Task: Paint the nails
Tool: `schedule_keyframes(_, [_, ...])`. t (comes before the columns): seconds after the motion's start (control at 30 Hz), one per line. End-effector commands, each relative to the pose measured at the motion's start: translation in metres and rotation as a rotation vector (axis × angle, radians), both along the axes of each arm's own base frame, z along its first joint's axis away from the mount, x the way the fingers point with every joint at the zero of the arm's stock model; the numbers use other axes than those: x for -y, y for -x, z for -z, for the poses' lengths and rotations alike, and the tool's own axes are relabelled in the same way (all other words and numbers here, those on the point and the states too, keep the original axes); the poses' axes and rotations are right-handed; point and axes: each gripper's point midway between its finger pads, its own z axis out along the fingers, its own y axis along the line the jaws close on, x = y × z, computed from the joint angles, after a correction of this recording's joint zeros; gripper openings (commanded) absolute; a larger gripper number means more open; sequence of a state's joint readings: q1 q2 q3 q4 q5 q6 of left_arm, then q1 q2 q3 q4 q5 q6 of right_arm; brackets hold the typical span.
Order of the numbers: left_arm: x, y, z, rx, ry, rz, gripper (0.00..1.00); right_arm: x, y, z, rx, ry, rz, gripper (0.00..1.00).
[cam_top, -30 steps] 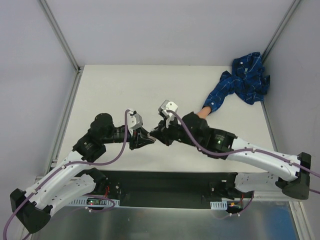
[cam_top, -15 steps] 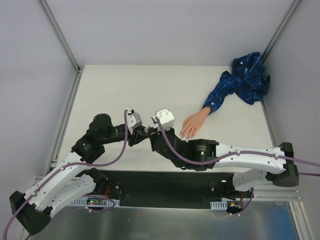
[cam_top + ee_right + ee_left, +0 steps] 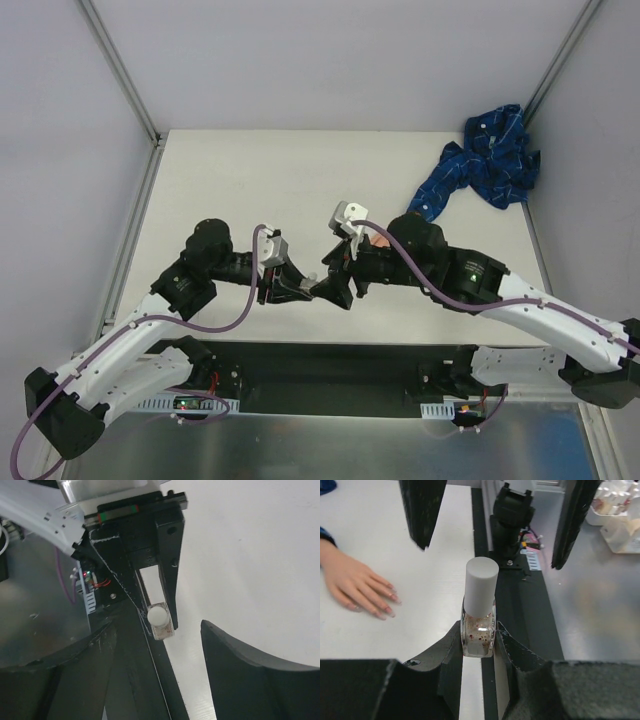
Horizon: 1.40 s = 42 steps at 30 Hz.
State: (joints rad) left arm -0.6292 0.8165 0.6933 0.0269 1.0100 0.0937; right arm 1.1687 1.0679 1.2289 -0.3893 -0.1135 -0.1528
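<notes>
My left gripper is shut on a small clear polish bottle speckled with red and topped by a white cap. The bottle is held upright near the table's front edge. The flesh-coloured mannequin hand lies flat to its right, and its glossy pink nails show. In the top view my right gripper stands open, facing the left gripper with the bottle between them. The right arm covers most of the hand. In the right wrist view the cap sits just ahead of the open fingers, untouched.
The blue patterned sleeve lies bunched at the table's back right corner. A dark strip with the arm bases runs along the table's near edge. Plastic containers stand beyond that edge on a metal surface.
My right gripper has opened. Half a second ago its arm had swung aside, baring the hand; now it is back over the hand, facing the bottle. The left gripper shifted slightly nearer.
</notes>
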Motion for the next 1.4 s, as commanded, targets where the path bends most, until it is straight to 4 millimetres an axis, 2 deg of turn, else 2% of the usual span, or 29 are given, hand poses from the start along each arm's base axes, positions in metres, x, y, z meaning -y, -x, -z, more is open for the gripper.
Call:
schedule_keyframes(0.0, [0.000, 0.028, -0.032, 0.052, 0.093, 0.183, 0.00, -0.018, 0.027, -0.010, 0.058, -0.068, -0.278, 0.66])
schedule_keyframes(0.23, [0.001, 0.028, -0.030, 0.035, 0.087, 0.186, 0.00, -0.024, 0.021, -0.012, 0.050, -0.071, -0.298, 0.46])
schedule_keyframes(0.47, [0.000, 0.024, -0.034, 0.066, 0.096, 0.145, 0.00, -0.028, 0.022, 0.001, 0.012, -0.039, -0.311, 0.28])
schedule_keyframes(0.67, [0.000, 0.011, -0.035, 0.099, 0.095, 0.050, 0.00, -0.027, 0.020, 0.012, -0.013, -0.035, -0.283, 0.01])
schedule_keyframes(0.83, [-0.001, -0.007, -0.035, 0.123, 0.089, -0.066, 0.00, -0.027, 0.017, 0.023, -0.031, -0.039, -0.230, 0.00])
schedule_keyframes(0.97, [-0.006, -0.033, -0.033, 0.159, 0.066, -0.223, 0.00, -0.033, 0.016, 0.046, -0.042, 0.018, -0.152, 0.01])
schedule_keyframes(1.0, [-0.009, -0.039, -0.030, 0.162, 0.052, -0.262, 0.00, -0.032, -0.002, 0.051, -0.025, 0.046, -0.024, 0.00])
schedule_keyframes(1.03, [-0.014, -0.055, -0.028, 0.172, 0.034, -0.360, 0.00, -0.028, -0.013, 0.061, -0.080, 0.079, 0.116, 0.01])
schedule_keyframes(1.07, [-0.017, -0.063, -0.027, 0.187, 0.022, -0.404, 0.00, -0.032, -0.022, 0.058, -0.125, 0.098, 0.288, 0.01])
schedule_keyframes(1.1, [-0.021, -0.068, -0.025, 0.191, 0.013, -0.443, 0.00, 0.003, -0.066, 0.055, -0.075, 0.116, 0.703, 0.00])
schedule_keyframes(1.13, [-0.027, -0.077, -0.025, 0.205, 0.006, -0.504, 0.00, 0.026, -0.055, 0.077, -0.087, 0.244, 0.802, 0.00])
schedule_keyframes(1.17, [-0.028, -0.078, -0.026, 0.210, 0.006, -0.513, 0.00, 0.017, -0.051, 0.075, -0.128, 0.169, 0.884, 0.00])
schedule_keyframes(1.2, [-0.029, -0.077, -0.027, 0.216, 0.010, -0.515, 0.00, 0.016, -0.052, 0.072, -0.076, 0.129, 0.924, 0.00])
schedule_keyframes(1.23, [-0.030, -0.077, -0.028, 0.218, 0.011, -0.521, 0.00, -0.007, -0.047, 0.070, -0.107, 0.070, 0.885, 0.00])
schedule_keyframes(1.27, [-0.030, -0.078, -0.027, 0.213, 0.011, -0.525, 0.00, -0.014, -0.045, 0.073, -0.131, 0.065, 0.874, 0.00])
schedule_keyframes(1.3, [-0.030, -0.078, -0.028, 0.216, 0.011, -0.526, 0.00, -0.021, -0.045, 0.065, -0.141, 0.048, 0.864, 0.01])
schedule_keyframes(1.37, [-0.029, -0.076, -0.026, 0.215, 0.010, -0.509, 0.00, -0.024, -0.046, 0.061, -0.132, 0.051, 0.859, 0.00])
